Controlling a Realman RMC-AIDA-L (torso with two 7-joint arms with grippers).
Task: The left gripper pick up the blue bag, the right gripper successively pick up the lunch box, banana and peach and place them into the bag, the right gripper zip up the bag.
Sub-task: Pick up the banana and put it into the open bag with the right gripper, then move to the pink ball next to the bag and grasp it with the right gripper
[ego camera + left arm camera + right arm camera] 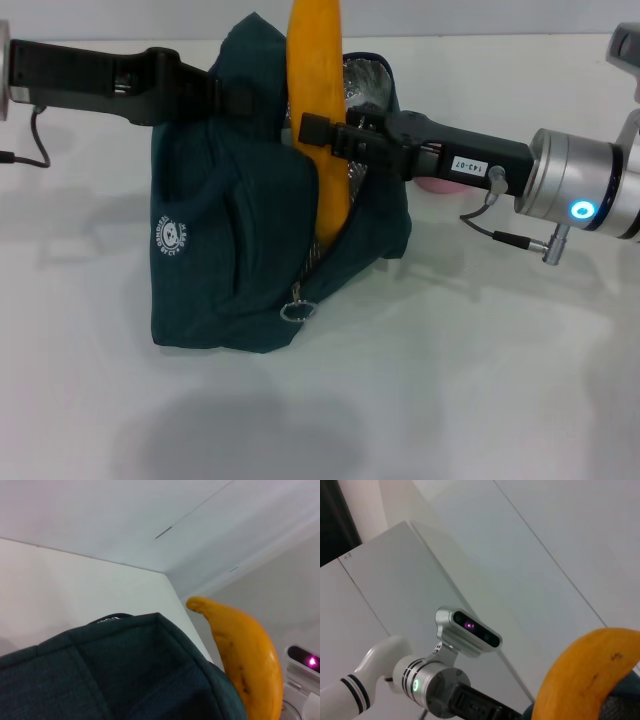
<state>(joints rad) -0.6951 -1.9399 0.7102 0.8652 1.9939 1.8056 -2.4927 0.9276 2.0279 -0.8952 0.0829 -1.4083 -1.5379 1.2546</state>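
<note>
The right gripper [318,135] is pinching the banana [320,120] upright over the blue bag [230,260]; the left gripper [232,98] is apparently clamping its soft, floppy rim.

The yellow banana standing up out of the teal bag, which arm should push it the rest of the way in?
The right. The right gripper is already shut on the yellow banana, directly over the teal fabric bag's open mouth, while the left gripper is holding up the bag's top edge.
</note>
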